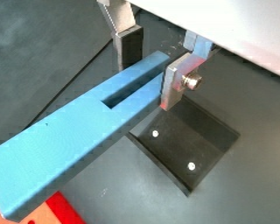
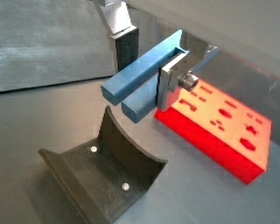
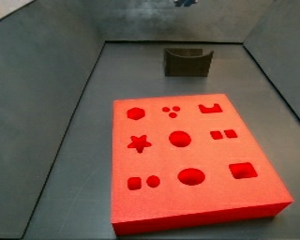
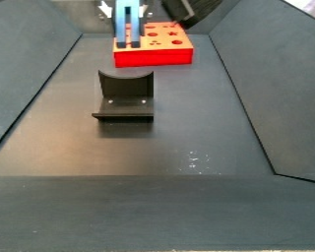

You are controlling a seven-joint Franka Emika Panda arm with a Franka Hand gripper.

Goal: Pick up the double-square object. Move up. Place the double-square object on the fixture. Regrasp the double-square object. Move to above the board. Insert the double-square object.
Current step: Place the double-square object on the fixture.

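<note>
Item: small light-blue plastic bar, the double-square object [image 2: 146, 74], clamped at one end in the gripper [image 2: 150, 59], long axis roughly level. Location: raised above the dark notched fixture [image 2: 108, 171] (no contact visible), red-orange holed board [image 2: 224, 131] beyond.

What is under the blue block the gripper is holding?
Under the double-square object, held up in the gripper, sits the fixture on the dark floor. The block covers part of the floor and the board.

Dark grey floor [image 4: 147, 187]; sloped walls [image 3: 52, 103]
</note>
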